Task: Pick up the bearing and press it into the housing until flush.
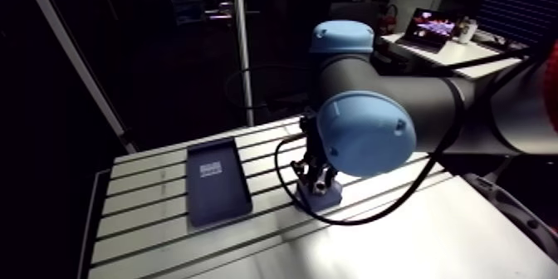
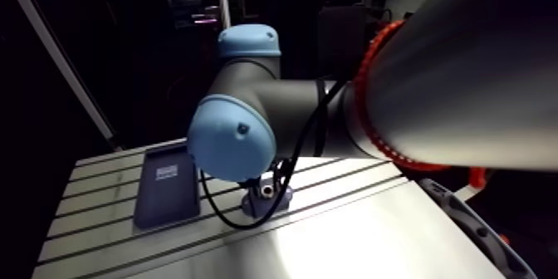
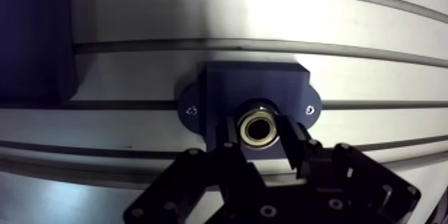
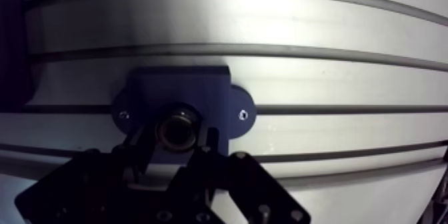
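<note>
**Steel ring bearing (image 3: 259, 128) held over dark-blue flanged housing (image 3: 220, 83)**

The black two-finger gripper's (image 3: 260, 139) jaws are closed narrowly on its outer rim, at the bore. Probably light, rigid, slick: hold the rim, press squarely.

This is a robotics lab or workshop bench. The table (image 1: 158, 216) under the gripper (image 3: 260, 132) is slotted aluminium, the kind that takes bolted fixtures. Just below the gripper a dark-blue housing (image 3: 257, 83) sits on it, with screws (image 3: 309, 110) in its ears and a metal bearing (image 3: 260, 114) in its bore. An industrial arm (image 1: 365, 133) with blue joint caps carries the gripper. A dark tray (image 1: 217, 184) lies beside the gripper.
</note>
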